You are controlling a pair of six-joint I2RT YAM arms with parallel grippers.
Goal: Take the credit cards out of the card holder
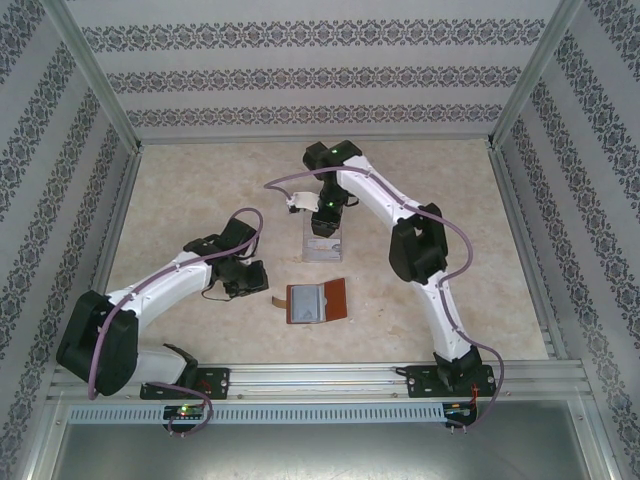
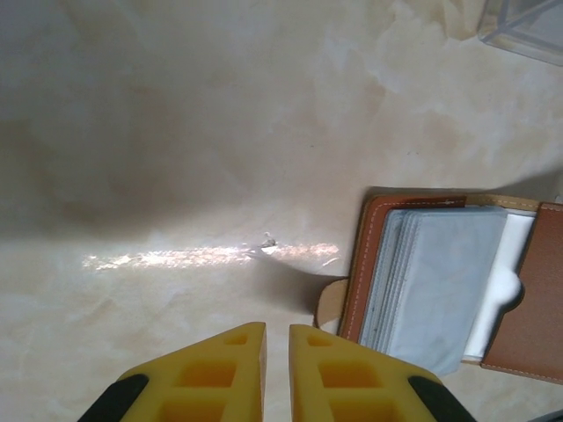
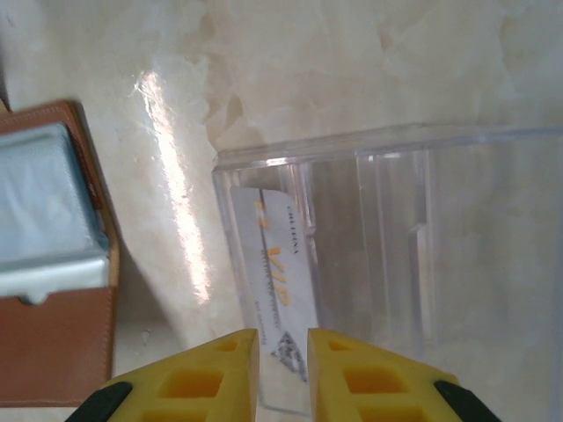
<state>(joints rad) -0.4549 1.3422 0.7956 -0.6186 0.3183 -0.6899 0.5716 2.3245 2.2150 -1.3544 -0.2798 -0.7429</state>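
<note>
Small reddish-brown leather card holder point(image 1: 318, 300) lies open and flat on the beige marbled tabletop point(image 1: 190, 190), between the two arm bases and nearer the front edge. Grey-blue pockets point(image 2: 440, 290) face up, so the slots are reachable from above. Its long axis runs left-right in the top view, and the little brown strap tab point(image 1: 274, 300) points toward the left arm.

Left gripper point(image 2: 277, 330) hangs low just beside the tab end. Its yellow fingers point(image 2: 220, 369) are nearly together with nothing between them. It is still moving slowly, not pinning the holder down.

Right gripper point(image 3: 281, 334) is over the clear transparent plastic box point(image 3: 422, 264), which stands just behind the holder. One whitish credit card point(image 3: 277, 281) with printed text rests inside against the box's front wall. Its long axis runs roughly left-right in the top view, in line with the fingers. The box looks like the drop spot. The right finger gap is narrow and the card's near end shows in it. Pinched or free, cannot tell.

Cards still in the pockets can't be made out.
</note>
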